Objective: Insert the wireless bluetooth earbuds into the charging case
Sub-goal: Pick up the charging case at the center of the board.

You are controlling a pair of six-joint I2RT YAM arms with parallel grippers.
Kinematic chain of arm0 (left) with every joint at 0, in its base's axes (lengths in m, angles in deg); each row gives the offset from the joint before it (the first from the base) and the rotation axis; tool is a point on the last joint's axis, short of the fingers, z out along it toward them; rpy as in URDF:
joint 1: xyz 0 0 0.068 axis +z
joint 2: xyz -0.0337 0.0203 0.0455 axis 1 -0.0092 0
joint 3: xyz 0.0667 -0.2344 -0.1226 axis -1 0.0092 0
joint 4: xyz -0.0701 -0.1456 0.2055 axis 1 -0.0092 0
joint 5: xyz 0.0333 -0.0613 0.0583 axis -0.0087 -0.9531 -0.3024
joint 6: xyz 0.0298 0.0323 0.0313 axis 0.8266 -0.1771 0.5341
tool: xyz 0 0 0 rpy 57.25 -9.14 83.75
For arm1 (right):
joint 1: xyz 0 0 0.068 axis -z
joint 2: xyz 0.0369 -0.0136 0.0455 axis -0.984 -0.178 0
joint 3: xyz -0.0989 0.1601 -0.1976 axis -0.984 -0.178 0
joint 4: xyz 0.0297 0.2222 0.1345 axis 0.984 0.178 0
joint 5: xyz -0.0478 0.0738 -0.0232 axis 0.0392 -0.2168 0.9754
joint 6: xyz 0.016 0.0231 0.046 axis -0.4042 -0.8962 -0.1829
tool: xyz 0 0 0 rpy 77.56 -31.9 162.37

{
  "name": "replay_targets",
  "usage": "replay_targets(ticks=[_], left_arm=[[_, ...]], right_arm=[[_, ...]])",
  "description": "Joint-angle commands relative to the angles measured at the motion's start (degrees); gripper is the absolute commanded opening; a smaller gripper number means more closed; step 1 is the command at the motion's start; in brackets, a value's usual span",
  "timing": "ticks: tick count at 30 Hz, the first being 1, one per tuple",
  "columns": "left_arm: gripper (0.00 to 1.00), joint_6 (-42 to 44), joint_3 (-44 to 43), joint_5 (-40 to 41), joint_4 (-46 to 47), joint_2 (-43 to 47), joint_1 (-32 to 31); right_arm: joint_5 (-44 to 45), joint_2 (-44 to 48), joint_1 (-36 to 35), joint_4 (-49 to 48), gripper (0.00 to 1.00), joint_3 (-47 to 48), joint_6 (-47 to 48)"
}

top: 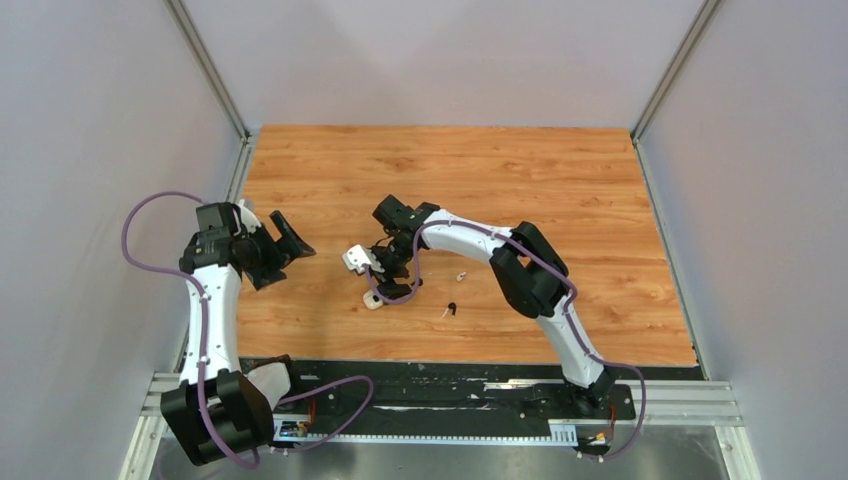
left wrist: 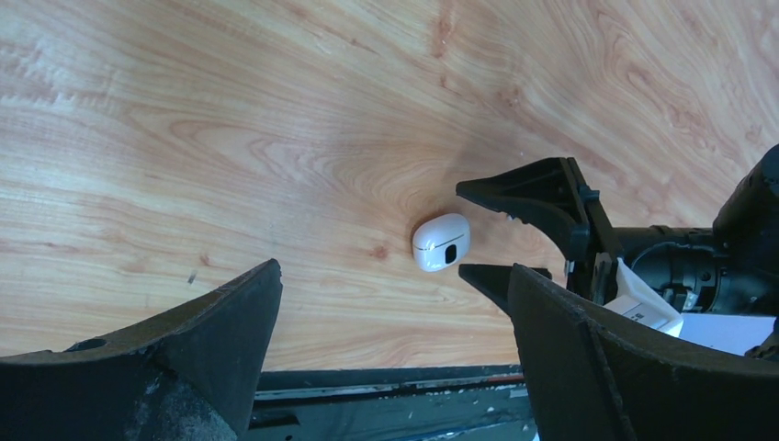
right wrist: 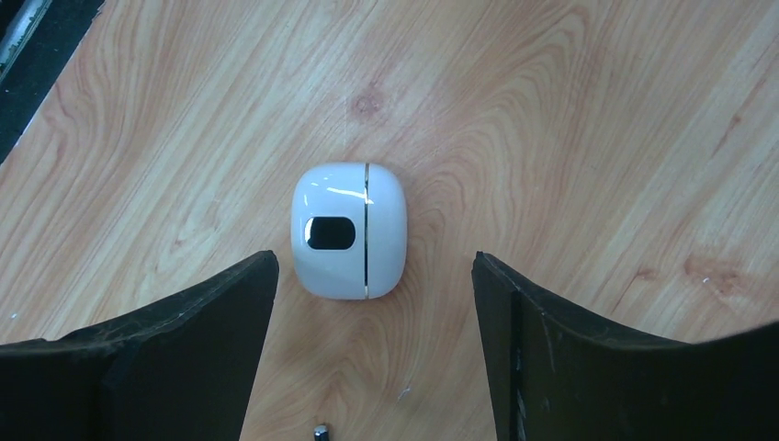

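Note:
The white charging case (right wrist: 349, 230) lies shut on the wooden table, its dark oval window facing up. My right gripper (right wrist: 372, 262) is open and hovers over it, a finger on each side of the case's near end, neither touching. The overhead view shows the case (top: 373, 299) just below the right gripper (top: 388, 270). Right of it lie tiny earbuds: a white one (top: 461, 275) and a black one (top: 452, 307). My left gripper (top: 285, 250) is open and empty, well left of the case (left wrist: 441, 242).
The black mounting strip (top: 450, 380) runs along the table's near edge. Grey walls with metal posts (top: 215, 75) close in the left, back and right sides. A small dark tip (right wrist: 321, 430) shows at the bottom edge of the right wrist view.

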Motion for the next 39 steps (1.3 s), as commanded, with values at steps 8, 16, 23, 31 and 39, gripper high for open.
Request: replay_targets(ticks=[8,16,23,31,39], left_arm=[[0.98,-3.3,0.6,-1.5,1.5,1.0,0.6],[0.97,-3.4,1.4,-1.8,1.7,0.7,0.6],[0.97,-4.0,2.0,-2.6,2.7,-0.3,0.6],[0.95,-4.8,3.3,-4.2,4.9,-3.1,0.6],[0.92,-4.3,3.5,-9.8,12.5,-8.5,-0.1]], right_arm=[[2.4,2.0,-0.8,-9.1,0.71,-5.0,-1.6],[1.3,2.9,-1.2,-10.4,0.68,-6.5,-1.8],[0.7,3.5,-1.8,-10.3,0.65,-7.7,-0.4],[2.9,3.5,-2.2,-10.8,0.36,-7.8,-2.5],[8.9,10.5,1.4,-13.2,0.26,-7.9,-13.3]])
